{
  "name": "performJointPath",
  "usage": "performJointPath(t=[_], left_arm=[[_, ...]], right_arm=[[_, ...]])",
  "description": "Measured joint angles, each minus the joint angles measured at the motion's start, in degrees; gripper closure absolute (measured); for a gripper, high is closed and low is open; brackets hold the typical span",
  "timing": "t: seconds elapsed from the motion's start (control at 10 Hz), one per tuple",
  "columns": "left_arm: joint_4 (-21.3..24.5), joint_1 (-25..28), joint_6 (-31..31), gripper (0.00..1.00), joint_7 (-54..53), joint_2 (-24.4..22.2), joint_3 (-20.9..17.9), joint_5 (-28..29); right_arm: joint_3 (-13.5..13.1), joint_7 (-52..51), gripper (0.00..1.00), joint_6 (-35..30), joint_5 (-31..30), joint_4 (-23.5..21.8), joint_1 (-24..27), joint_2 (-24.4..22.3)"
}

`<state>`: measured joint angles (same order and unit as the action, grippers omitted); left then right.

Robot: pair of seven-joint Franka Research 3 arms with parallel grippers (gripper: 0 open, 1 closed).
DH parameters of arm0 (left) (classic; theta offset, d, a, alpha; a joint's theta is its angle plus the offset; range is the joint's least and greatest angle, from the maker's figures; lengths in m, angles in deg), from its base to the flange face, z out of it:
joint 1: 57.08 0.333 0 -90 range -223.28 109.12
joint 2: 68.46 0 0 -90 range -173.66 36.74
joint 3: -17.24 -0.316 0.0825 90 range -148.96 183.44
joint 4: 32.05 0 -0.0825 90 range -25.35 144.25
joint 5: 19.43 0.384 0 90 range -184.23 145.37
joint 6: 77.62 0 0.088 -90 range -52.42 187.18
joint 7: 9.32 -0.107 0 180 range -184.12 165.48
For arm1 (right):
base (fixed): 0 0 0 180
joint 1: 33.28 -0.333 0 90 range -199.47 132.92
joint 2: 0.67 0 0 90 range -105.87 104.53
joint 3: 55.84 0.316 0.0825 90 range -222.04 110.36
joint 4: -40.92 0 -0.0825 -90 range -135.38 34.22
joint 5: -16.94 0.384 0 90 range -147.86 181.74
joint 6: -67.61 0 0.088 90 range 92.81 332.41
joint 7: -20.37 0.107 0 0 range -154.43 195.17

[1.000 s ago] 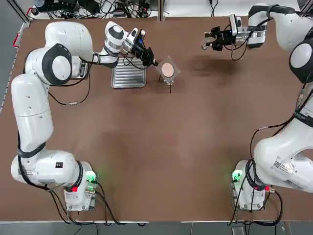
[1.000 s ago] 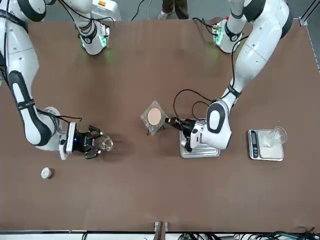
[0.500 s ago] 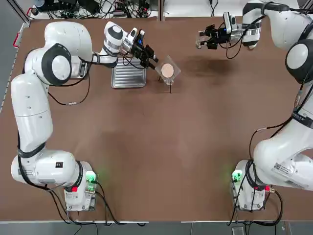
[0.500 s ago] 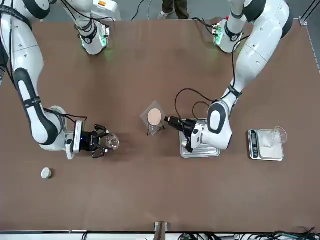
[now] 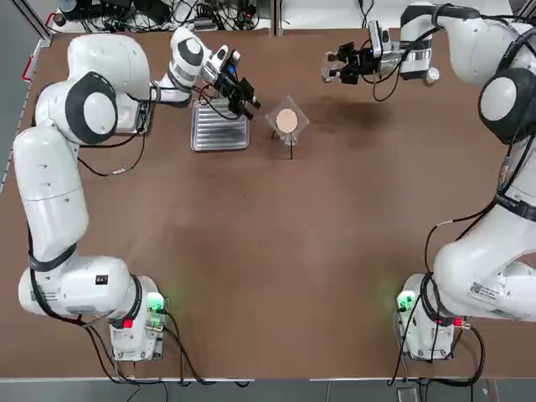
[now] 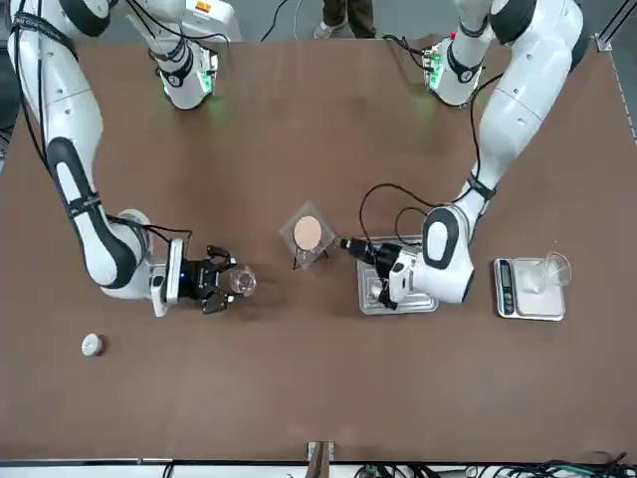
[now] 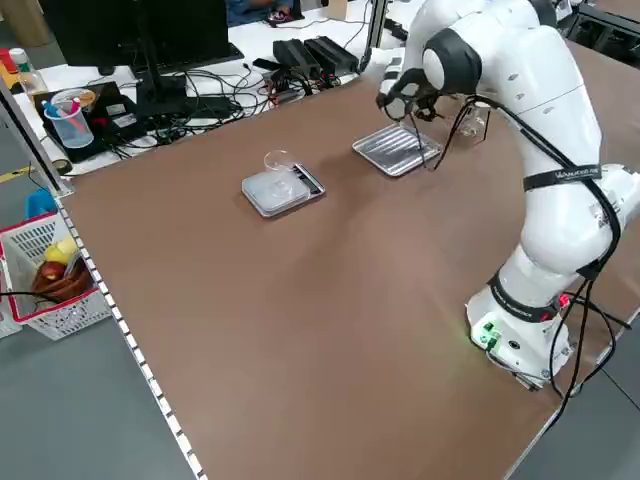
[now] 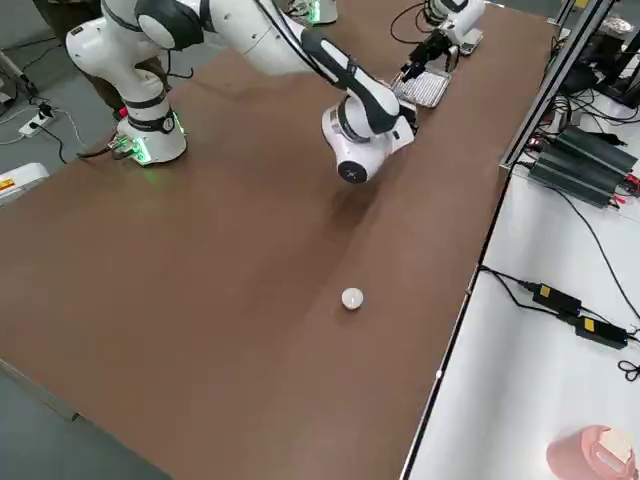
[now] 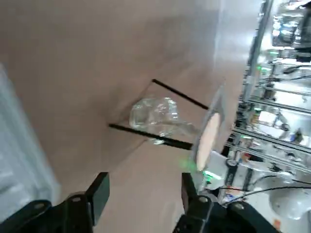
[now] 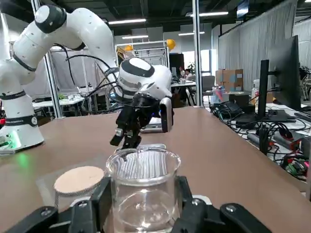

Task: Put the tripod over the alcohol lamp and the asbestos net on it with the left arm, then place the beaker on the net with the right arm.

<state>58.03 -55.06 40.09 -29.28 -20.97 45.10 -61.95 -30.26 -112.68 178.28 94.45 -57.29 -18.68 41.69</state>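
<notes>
Your right gripper (image 5: 335,65), top right, pinches beaker (image 10: 143,191). Asbestos net (image 5: 287,120) lies down-left of it, close. Left gripper (image 5: 245,99) beside net, fingers spread, empty.

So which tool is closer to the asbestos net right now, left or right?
Left. The left tool hangs open just beside the asbestos net, over the silver tray. The right tool, holding the beaker, is farther off.

Asbestos net (image 5: 287,121) sits on the tripod (image 9: 160,112) over the alcohol lamp (image 9: 154,116), between ridged tray (image 5: 219,131) and held beaker (image 6: 240,283).
</notes>
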Motion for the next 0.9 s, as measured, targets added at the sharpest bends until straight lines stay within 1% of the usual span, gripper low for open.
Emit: performJointPath(t=[0.2,0.4,0.7,0.8,0.9], left_arm=[[-0.09,4.37,-0.15,0.32,6.84,-2.31,-0.07,10.79],[-0.11,6.89,-0.92,0.32,14.23,-5.56,-0.11,20.06],[-0.04,10.55,-3.35,0.32,20.37,-11.6,-0.3,30.01],[0.02,11.38,-4.35,0.32,22.58,-13.06,-0.35,34.01],[0.06,12.45,-5.39,0.32,23.84,-14.14,-0.41,36.63]], right_arm=[[0.01,0.0,0.41,1.35,1.58,0.0,-2.23,-0.4],[0.02,0.0,0.41,2.75,4.02,-0.13,-4.61,-0.59],[0.0,-0.03,0.41,4.79,7.07,-0.63,-7.83,-0.66],[0.01,-0.03,0.41,5.47,7.77,-0.8,-8.53,-0.76],[0.02,-0.23,0.41,5.77,8.26,-1.35,-8.94,-0.94]])
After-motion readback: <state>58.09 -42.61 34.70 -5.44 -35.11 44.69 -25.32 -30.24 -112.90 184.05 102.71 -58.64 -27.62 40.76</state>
